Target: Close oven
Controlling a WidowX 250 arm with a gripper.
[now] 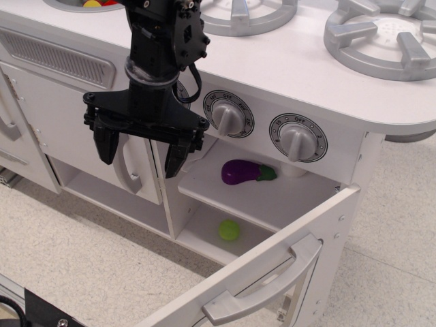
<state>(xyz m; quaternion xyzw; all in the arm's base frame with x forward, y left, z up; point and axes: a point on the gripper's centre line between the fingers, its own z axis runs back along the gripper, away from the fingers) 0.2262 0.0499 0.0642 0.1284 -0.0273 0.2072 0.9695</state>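
Note:
The white toy oven (272, 197) stands open under two grey dials (298, 137). Its door (272, 266) swings out toward the front right, and its curved grey bar handle (269, 286) faces the camera. A purple eggplant (243, 172) lies on the upper shelf and a green ball (229, 229) on the lower one. My black gripper (139, 151) hangs open and empty to the left of the oven opening, in front of the narrow cabinet door (133, 167). It is well apart from the oven door.
Grey stove burners (381, 34) sit on the white countertop (293, 75) above. A vent grille (58, 58) is at the upper left. The cabinet's vertical grey handle (126, 174) is between my fingers. Speckled floor (88, 259) lies below.

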